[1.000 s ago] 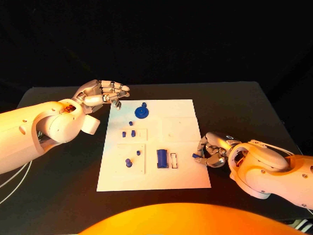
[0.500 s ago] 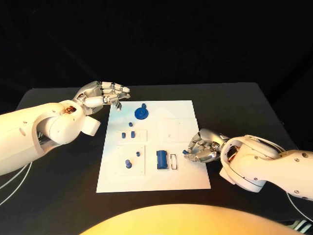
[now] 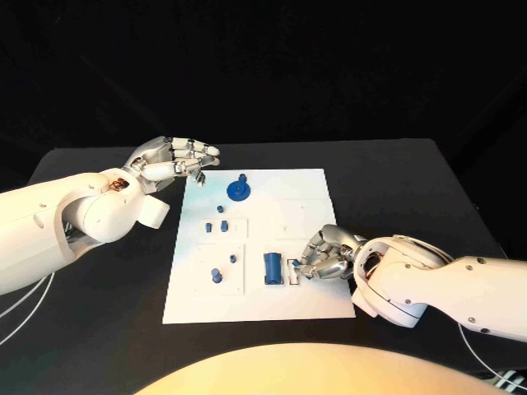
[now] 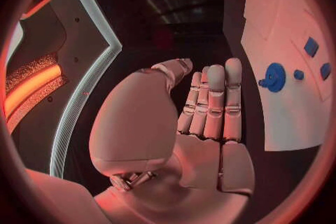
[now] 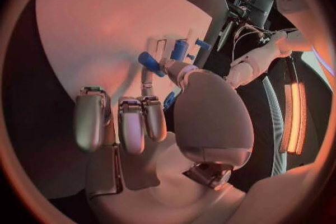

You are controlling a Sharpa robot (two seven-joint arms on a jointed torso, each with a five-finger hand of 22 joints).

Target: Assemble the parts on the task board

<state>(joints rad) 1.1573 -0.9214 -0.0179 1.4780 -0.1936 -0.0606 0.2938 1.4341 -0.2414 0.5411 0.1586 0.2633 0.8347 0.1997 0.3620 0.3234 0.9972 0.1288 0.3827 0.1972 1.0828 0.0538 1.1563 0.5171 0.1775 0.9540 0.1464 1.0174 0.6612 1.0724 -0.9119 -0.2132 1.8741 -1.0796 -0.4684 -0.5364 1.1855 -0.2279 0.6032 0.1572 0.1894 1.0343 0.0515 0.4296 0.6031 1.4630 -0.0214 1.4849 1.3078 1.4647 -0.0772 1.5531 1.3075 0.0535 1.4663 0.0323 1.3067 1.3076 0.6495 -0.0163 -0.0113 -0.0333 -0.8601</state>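
Left hand (image 3: 169,159) is hovering at the task board's (image 3: 311,296) far left corner, fingers loosely curled, holding nothing. Blue parts (image 3: 272,267) are lying across the board. Right hand (image 3: 323,255) is hanging beside them, seemingly pinching a small blue part (image 5: 170,99).

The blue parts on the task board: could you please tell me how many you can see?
8: a large gear and a small one at the far end, one dot, two pegs, two pieces, one block. The right hand may hide another.
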